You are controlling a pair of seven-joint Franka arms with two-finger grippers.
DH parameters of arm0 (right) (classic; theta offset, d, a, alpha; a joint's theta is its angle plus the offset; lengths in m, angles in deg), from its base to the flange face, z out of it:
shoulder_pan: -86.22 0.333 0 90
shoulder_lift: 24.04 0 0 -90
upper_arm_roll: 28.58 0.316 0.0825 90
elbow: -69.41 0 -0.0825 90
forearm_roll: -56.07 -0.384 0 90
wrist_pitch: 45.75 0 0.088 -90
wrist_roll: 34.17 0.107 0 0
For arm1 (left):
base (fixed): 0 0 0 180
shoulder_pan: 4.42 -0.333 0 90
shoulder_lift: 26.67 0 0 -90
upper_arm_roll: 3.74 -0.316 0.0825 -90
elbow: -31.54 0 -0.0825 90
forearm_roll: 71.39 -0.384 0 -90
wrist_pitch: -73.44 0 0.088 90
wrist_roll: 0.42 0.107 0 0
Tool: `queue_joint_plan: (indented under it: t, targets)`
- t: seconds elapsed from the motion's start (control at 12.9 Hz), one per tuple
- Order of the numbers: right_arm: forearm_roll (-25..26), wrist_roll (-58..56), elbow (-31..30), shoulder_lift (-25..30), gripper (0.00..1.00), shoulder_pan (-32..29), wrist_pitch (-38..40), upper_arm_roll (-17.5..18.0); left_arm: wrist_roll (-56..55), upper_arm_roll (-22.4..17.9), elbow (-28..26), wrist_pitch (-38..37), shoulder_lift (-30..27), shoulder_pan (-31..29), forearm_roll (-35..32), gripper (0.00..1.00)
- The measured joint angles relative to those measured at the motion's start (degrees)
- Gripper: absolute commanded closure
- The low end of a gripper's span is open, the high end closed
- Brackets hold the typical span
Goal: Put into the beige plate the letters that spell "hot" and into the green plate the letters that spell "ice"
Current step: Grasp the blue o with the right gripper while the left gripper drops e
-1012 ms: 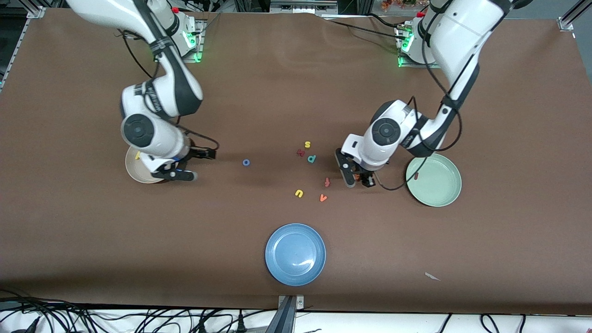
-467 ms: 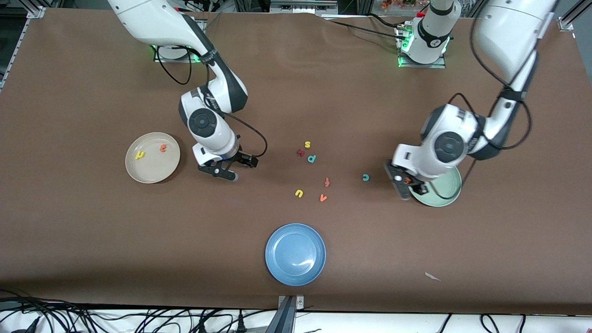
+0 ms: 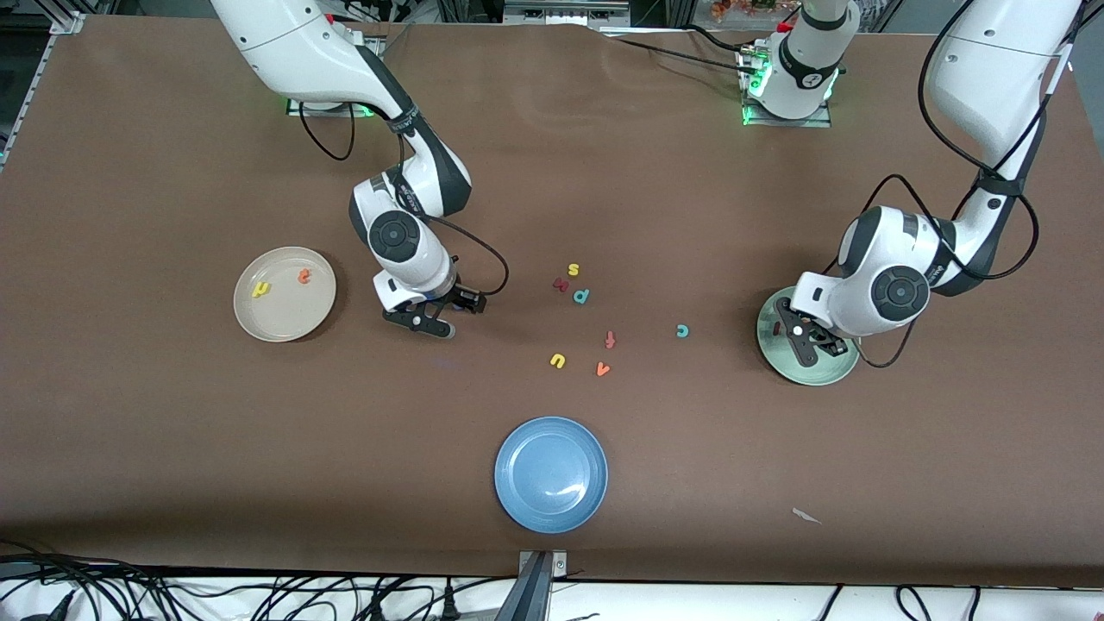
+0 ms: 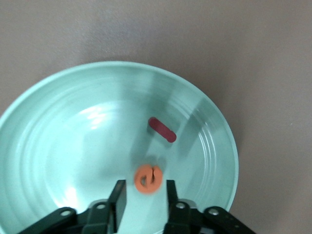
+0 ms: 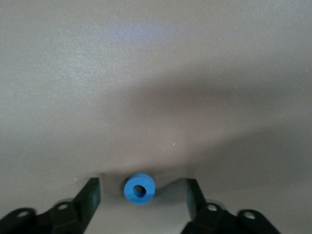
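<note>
My right gripper (image 3: 429,321) (image 5: 142,185) is low over the table between the beige plate (image 3: 280,321) and the loose letters. It is open, and the blue o (image 5: 139,189) lies between its fingers untouched. The beige plate holds the yellow h (image 3: 261,290) and the orange t (image 3: 304,276). My left gripper (image 3: 806,341) (image 4: 145,189) hangs open over the green plate (image 3: 818,373) (image 4: 73,146). The orange e (image 4: 147,178) sits loose between its fingertips, beside the dark red i (image 4: 162,129). The teal c (image 3: 682,330) lies on the table beside the green plate.
Other letters lie mid-table: yellow s (image 3: 573,270), a dark red letter (image 3: 561,284), teal p (image 3: 581,296), red f (image 3: 610,339), yellow u (image 3: 558,360), orange v (image 3: 603,369). A blue plate (image 3: 551,473) sits nearest the front camera. A paper scrap (image 3: 806,516) lies toward the left arm's end.
My left gripper has carried the orange e in over the green plate and opened off it. My right gripper has settled around the blue o, its fingers drawing closer together.
</note>
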Motion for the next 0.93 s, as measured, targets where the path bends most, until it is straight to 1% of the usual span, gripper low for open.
queue_joint_plan:
  t: [0.08,0.23,0.31,0.47,0.54,0.7,0.86,0.93]
  targets:
    - [0.00,0.00,0.00,-0.11,0.37,0.05,0.00,0.00,0.33,-0.15,0.03,0.13,-0.09,0.00,0.00,0.00]
    - [0.00,0.00,0.00,-0.16,0.58,0.12,0.00,0.00,0.40,-0.27,0.31,0.27,-0.76,0.02,0.25,0.00]
    - [0.00,0.00,0.00,-0.16,0.66,0.12,0.00,0.00,0.39,-0.21,0.56,0.27,-1.25,0.15,1.29,0.00]
    - [0.00,0.00,0.02,0.03,0.78,0.12,0.04,-0.12,0.03,-0.03,0.71,0.26,-2.12,1.15,6.38,0.00]
    - [0.00,0.00,0.04,0.20,0.80,0.13,0.06,-0.12,-1.20,0.02,0.71,0.26,-2.37,2.19,8.56,0.00]
    - [0.00,0.00,0.04,0.13,0.80,0.15,0.03,-0.13,-8.67,0.35,0.71,-0.12,-2.86,5.36,9.54,0.00]
    - [0.00,0.00,0.10,0.15,0.80,0.15,0.18,-0.15,-20.46,1.04,0.72,-0.83,-3.41,9.52,9.67,0.00]
    - [0.00,-0.01,0.45,0.20,0.81,0.15,0.98,-0.25,-27.56,2.02,0.72,-1.01,-3.50,11.17,9.68,0.00]
